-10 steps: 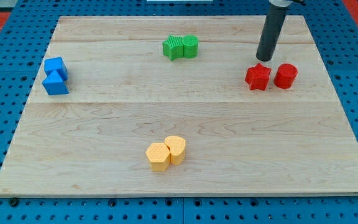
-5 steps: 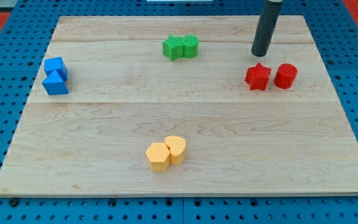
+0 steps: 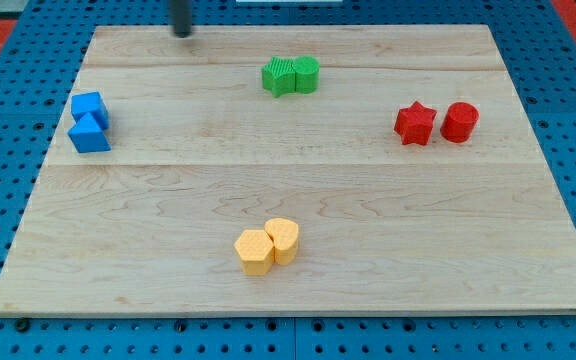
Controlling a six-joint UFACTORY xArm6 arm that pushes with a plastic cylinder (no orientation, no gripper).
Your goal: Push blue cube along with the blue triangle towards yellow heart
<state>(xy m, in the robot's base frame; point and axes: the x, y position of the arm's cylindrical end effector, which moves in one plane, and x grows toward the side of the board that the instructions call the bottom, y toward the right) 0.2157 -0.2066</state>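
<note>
The blue cube (image 3: pixel 89 106) and the blue triangle (image 3: pixel 90 136) sit touching at the view's left of the wooden board (image 3: pixel 298 200), the cube just above the triangle. The yellow heart (image 3: pixel 283 239) lies near the view's bottom centre, touching a yellow hexagon (image 3: pixel 255 252) on its left. My tip (image 3: pixel 182 33) is blurred at the view's top edge of the board, above and to the right of the blue blocks and well apart from them.
A green star-like block (image 3: pixel 279 77) and a green cylinder (image 3: pixel 307 74) sit together at the top centre. A red star (image 3: pixel 415 123) and a red cylinder (image 3: pixel 459 122) sit at the right. Blue pegboard surrounds the board.
My tip has swept from beside the red star at the right, across the top of the board, to the top left. No block has moved.
</note>
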